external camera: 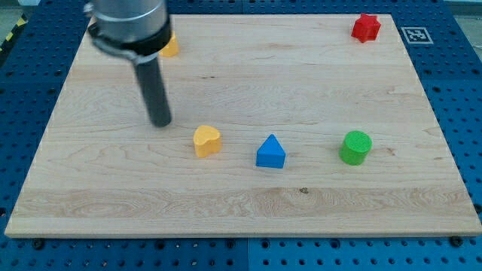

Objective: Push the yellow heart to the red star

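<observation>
The yellow heart (pixel 206 140) lies on the wooden board, left of the middle. The red star (pixel 366 27) sits at the view's top right corner of the board. My tip (pixel 160 122) stands on the board just to the left of and slightly above the yellow heart, a short gap apart from it. The rod rises up to the arm's dark body at the view's top left.
A blue triangle block (pixel 270 152) lies right of the heart. A green cylinder (pixel 355 147) lies further right. A second yellow block (pixel 170 47) is partly hidden behind the arm at the top left. The wooden board (pixel 241 218) rests on a blue pegboard table.
</observation>
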